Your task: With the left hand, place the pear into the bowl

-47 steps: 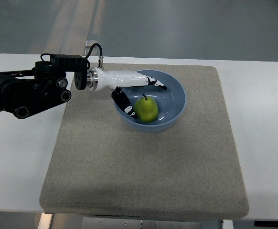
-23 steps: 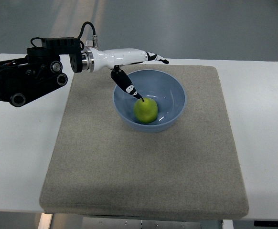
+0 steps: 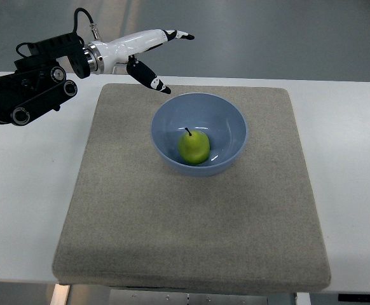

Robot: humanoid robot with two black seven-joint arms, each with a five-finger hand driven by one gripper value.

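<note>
A green pear (image 3: pixel 194 147) with a dark stem sits upright inside the light blue bowl (image 3: pixel 229 121), left of the bowl's middle. The bowl stands on a grey-brown mat (image 3: pixel 191 216). My left hand (image 3: pixel 166 60), white with black fingertips, is open and empty. It hovers above the mat's far left edge, up and to the left of the bowl, apart from it. The right arm does not show.
The mat lies on a white table (image 3: pixel 356 159). My black left arm (image 3: pixel 26 95) comes in over the table's far left corner. Grey floor lies beyond the far edge.
My left hand has lifted out of the bowl and drawn back up and to the left, away from the pear. The pear stays in the bowl.
</note>
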